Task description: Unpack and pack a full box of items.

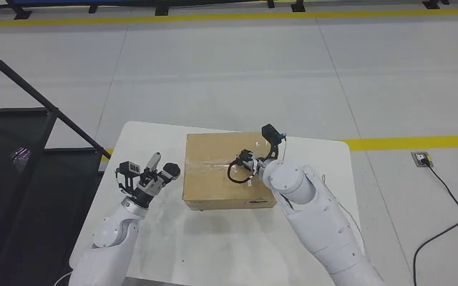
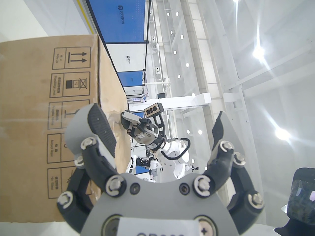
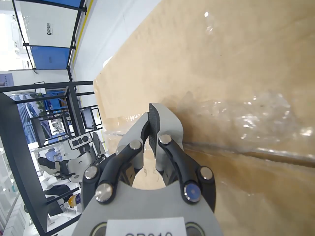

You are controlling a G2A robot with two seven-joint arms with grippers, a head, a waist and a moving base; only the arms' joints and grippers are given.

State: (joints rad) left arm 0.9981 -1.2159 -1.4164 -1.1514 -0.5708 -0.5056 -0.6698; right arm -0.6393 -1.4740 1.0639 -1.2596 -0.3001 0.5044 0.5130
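White table (image 1: 143,139) in a wide, pale-floored hall: my two arms work at a closed cardboard box (image 1: 215,171).

From my remote seat I see the box sitting flat near the table's middle, flaps shut, with clear tape (image 3: 258,124) wrinkled along its top seam. My right gripper (image 3: 150,121) is clenched, pads pressed together, its tip low over the lid at the taped seam. My left gripper (image 1: 162,166) hangs released, fingers spread wide, near the box's left wall but apart from it.
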